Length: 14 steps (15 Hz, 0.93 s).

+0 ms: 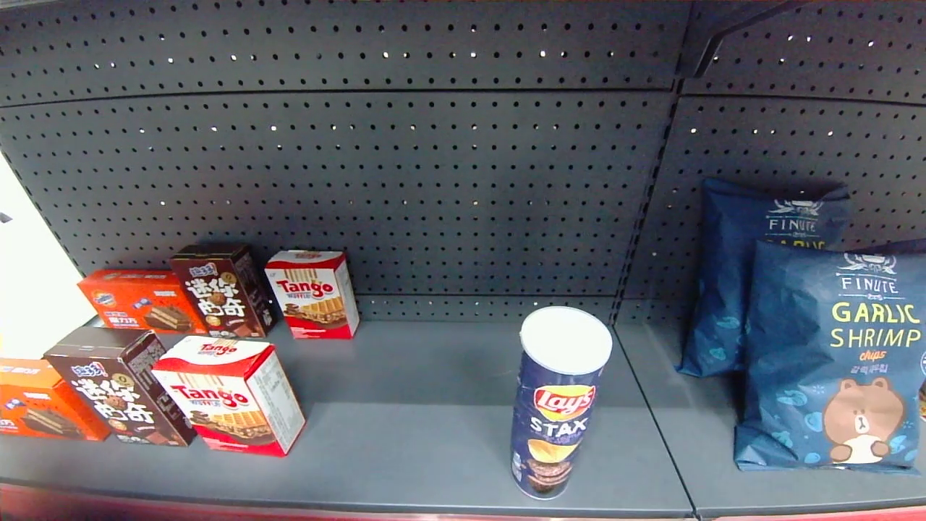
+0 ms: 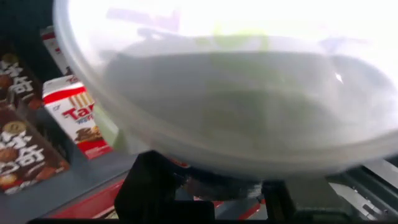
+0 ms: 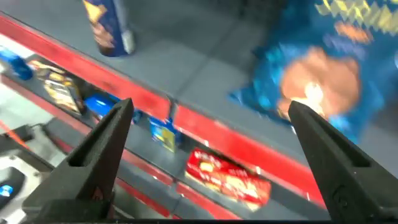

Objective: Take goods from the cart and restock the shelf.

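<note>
1. Black and spread wide, the two fingers (image 3: 106, 155) of the right gripper (image 3: 210, 106) are released, with nothing between them.
2. Just beyond their tips runs the red front edge (image 3: 249, 149) of the grey shelf (image 3: 186, 56). The fingers hang in front of it without touching it.
3. Past the tip of the finger on the robot's left, the chip can (image 3: 109, 28) stands upright on the shelf near that edge. Past the other tip leans a blue chip bag (image 3: 323, 74) with a bear drawn on it.
4. Below the edge, between the two fingers, a lower tier holds a red packet (image 3: 227, 177) and small blue and yellow packs (image 3: 165, 134), too blurred to tell apart.
5. At the left gripper (image 2: 205, 186), a pale round lid (image 2: 236, 93) sits close against the camera, above the dark body. The gripper clasps what lies under it.
6. Out to one side of that lid stand a red-and-white wafer box (image 2: 78, 115) and a brown box (image 2: 22, 149), both on the shelf.
7. In the head view the chip can is a dark blue tube with a flat white lid (image 1: 566, 340) and chips pictured low on its side. It stands alone near the front of the shelf, well apart from the boxes.
8. Two blue bags stand to its right, the front one (image 1: 832, 362) overlapping the rear one (image 1: 752, 268), which leans on the pegboard (image 1: 434, 195).
9. To its left, boxes stand in two rows of orange (image 1: 141, 300), brown and red-and-white.
</note>
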### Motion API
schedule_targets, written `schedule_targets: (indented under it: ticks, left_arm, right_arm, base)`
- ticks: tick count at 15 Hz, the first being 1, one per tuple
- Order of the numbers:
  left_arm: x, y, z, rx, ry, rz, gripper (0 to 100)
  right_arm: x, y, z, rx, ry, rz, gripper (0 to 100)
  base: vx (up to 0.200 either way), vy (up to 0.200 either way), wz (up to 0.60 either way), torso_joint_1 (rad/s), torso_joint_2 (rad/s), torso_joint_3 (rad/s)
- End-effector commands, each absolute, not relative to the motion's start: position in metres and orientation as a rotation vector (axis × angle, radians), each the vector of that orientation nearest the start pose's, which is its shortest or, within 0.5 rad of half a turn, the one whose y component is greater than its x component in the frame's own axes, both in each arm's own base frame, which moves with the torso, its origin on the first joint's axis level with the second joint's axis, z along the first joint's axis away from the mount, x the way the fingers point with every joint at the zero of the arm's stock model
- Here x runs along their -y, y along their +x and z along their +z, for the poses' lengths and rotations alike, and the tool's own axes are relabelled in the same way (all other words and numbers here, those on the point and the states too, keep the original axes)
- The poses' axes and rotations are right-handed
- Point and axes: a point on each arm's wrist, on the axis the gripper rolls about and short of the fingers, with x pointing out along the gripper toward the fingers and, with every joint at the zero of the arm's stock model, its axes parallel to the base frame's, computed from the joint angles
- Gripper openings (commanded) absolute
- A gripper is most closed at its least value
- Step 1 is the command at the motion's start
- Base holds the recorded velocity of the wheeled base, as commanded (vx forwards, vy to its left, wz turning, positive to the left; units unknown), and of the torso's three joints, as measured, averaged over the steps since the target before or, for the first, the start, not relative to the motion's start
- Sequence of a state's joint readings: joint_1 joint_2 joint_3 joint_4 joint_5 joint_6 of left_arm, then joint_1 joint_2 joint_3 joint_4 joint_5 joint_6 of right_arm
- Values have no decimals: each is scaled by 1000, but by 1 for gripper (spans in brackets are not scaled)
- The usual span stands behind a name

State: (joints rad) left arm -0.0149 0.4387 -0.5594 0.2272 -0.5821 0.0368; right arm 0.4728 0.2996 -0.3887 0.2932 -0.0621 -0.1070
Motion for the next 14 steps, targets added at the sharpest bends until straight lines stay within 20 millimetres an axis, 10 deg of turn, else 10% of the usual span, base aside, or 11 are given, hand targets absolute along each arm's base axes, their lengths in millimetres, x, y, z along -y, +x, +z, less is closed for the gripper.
schedule_targets:
  ticks: [1, 14]
  left_arm:
    - [13, 21, 218, -173, -22, -638, 0]
    - [50, 118, 231, -206, 16, -818, 0]
  right_arm:
    - [16, -34, 146, -120, -142, 358, 100]
    - [15, -43, 105, -92, -183, 228, 100]
  base:
    - [0, 0, 0, 0, 0, 0]
    - [0, 0, 0, 0, 0, 0]
